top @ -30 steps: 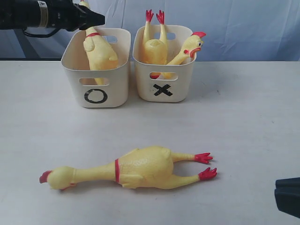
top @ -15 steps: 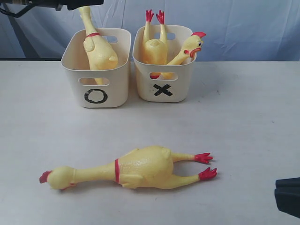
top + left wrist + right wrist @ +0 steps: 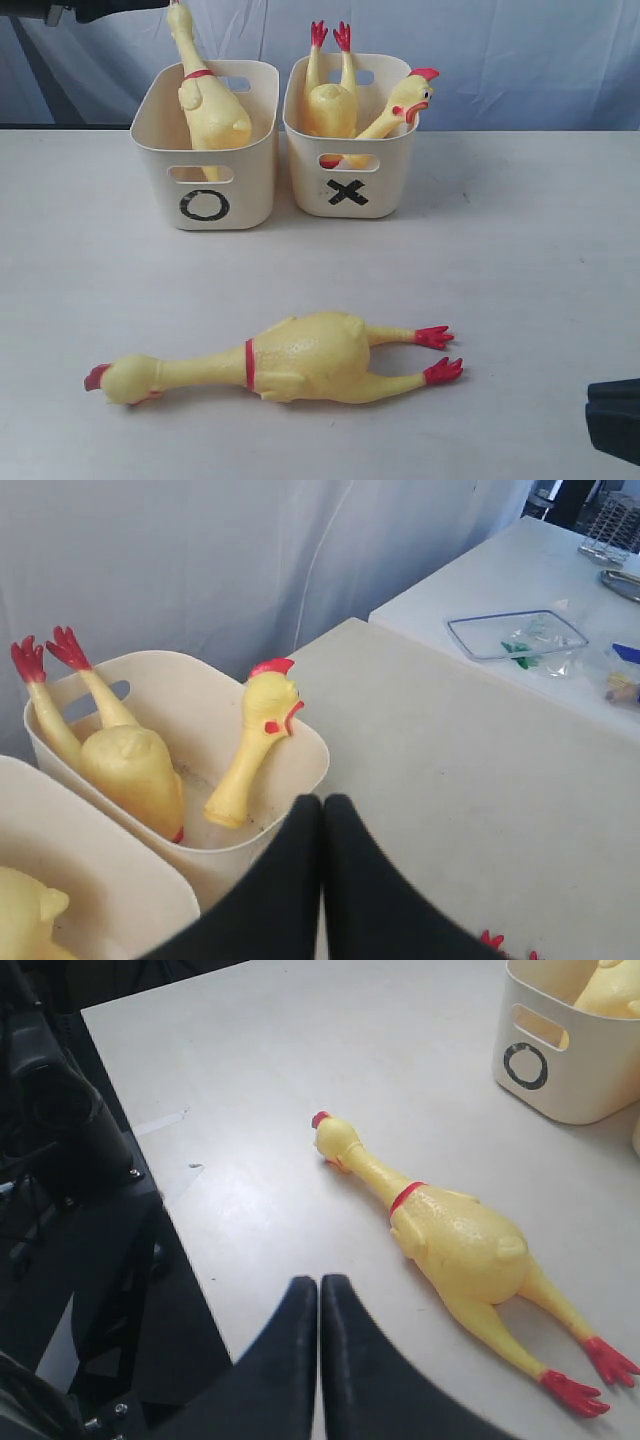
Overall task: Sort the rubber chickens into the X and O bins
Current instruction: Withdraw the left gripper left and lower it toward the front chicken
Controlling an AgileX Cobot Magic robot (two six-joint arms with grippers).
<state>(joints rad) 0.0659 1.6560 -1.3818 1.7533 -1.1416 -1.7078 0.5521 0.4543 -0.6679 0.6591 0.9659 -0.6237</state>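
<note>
Ahead of the closed right tool — apart — lies one rubber chicken.

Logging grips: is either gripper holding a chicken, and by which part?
Nothing is held. The left gripper and right gripper are both shut on nothing; the loose chicken lies untouched on the table.

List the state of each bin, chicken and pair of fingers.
Cream plastic tub marked O: holds one chicken.
Cream plastic tub marked X: holds two chickens.
Yellow rubber chicken in O tub: neck up.
Feet-up yellow chicken, X tub: upside down.
Head-up yellow chicken, X tub: leaning on rim.
Loose yellow chicken: lying on table, unsorted.
Left black fingers: shut, empty.
Right black fingers: shut, empty.
</note>
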